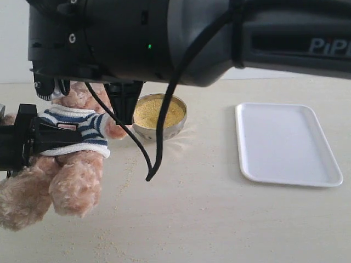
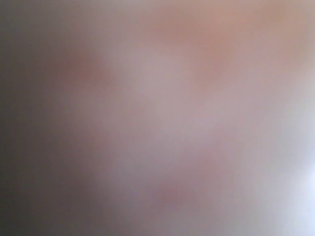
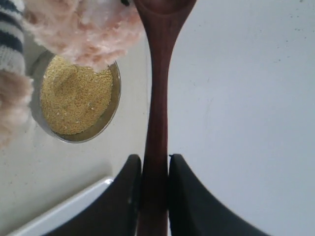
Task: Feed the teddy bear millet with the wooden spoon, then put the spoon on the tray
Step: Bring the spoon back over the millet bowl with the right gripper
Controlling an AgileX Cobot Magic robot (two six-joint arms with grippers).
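Right gripper (image 3: 155,160): closed on the wooden spoon (image 3: 156,98). The two dark fingers (image 3: 184,196) press the thin handle from both sides, low on its length, so that the long part reaches forward.
Spoon head: it points to the fur of the teddy bear (image 3: 88,29) and is cut by the edge of the right wrist view. Whether it carries grains I cannot tell.
Millet (image 3: 74,96): a yellow mound in the steel bowl (image 3: 115,105), just beside the spoon's handle and partly under the bear's fur. The bowl is close so that the way from scoop to mouth is short.
Left gripper (image 1: 38,134): clamped on the bear's striped shirt. I judge that it holds the toy up and steady for the feeding. The left wrist view is only a pinkish blur, probably too near to the fur.
Stray grains (image 1: 129,170): scattered on the table (image 1: 208,219) before the bowl and the bear.
Tray (image 1: 285,142): white, nothing on it, well apart to the right – it waits for the spoon.
Step in hand: the feeding, as I judge; putting the spoon down is not yet done.
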